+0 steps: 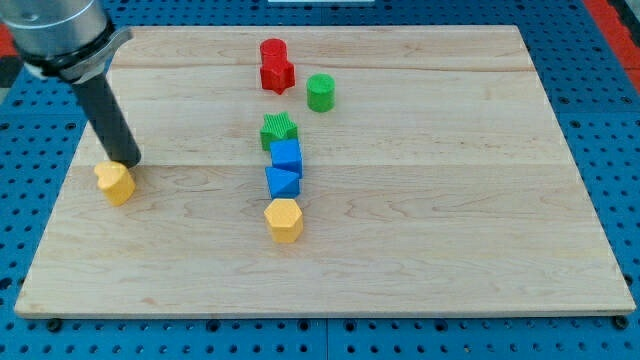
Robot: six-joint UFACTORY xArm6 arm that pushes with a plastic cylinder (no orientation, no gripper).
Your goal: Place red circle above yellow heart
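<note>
The red circle [272,50] stands near the view's top centre, touching a red star [278,75] just below it. A yellow block [115,183], which looks like the heart, lies at the view's left. My tip [126,162] is at the upper right edge of that yellow block, touching or almost touching it. The tip is far to the left of and below the red circle.
A green circle [321,92] sits right of the red star. A green star [279,130], a blue cube [286,156], a blue triangle [282,182] and a yellow hexagon [284,220] form a column down the board's middle. The wooden board [450,200] lies on a blue perforated table.
</note>
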